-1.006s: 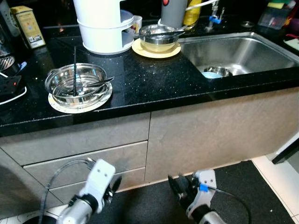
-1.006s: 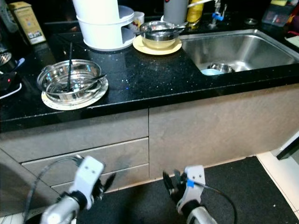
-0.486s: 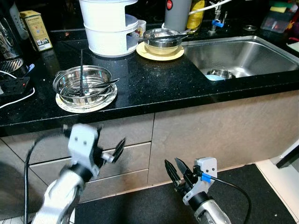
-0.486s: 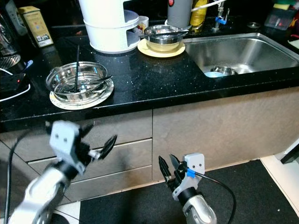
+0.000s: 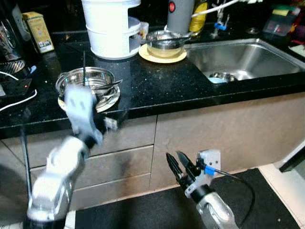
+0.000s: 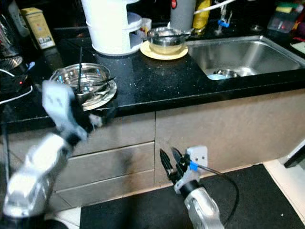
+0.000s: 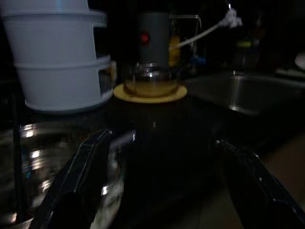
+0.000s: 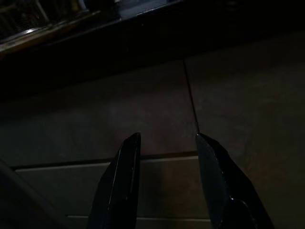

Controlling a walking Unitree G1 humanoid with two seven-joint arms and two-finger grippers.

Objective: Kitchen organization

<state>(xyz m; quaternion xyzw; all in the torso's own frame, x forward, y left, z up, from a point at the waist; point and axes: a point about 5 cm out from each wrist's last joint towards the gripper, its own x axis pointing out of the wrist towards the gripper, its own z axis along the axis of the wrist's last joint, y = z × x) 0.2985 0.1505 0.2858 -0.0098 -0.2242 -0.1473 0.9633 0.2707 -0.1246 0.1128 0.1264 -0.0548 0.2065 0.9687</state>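
The shallow round steel bowl (image 5: pixel 88 82) on its pale round plate (image 5: pixel 108 101) sits near the front edge of the black speckled counter (image 5: pixel 162 83), at left of centre in the head views, with a thin dark stick (image 5: pixel 84 62) standing upright in it and other utensils lying across it. The left gripper (image 7: pixel 157 176) is raised to counter height just in front of that bowl, blurred in the head views; its wrist view shows the two black fingers (image 7: pixel 83 183) spread wide with nothing between them. The likely aim is the bowl, and the risk lies in its spot near the edge: a finger catching the rim or plate could tip it off the counter, and a brush against the upright stick could flick it out. The right gripper (image 5: pixel 175 166) hangs low at bottom centre before the grey cabinet front (image 5: pixel 214 129), its fingers (image 8: pixel 121 181) parted and empty. Further back, at upper centre, a second steel bowl (image 5: pixel 164 40) rests on a yellow round plate (image 5: pixel 148 53), beside a white tiered plastic container (image 5: pixel 110 28) at upper left and a grey cylinder with a red dot (image 5: pixel 179 14). The stainless sink (image 5: pixel 248 55) fills the upper right, a small steel dish (image 5: pixel 222 76) in its basin. A yellow box (image 5: pixel 37 31) stands at far upper left, with a white cable (image 5: pixel 16 100) below it.
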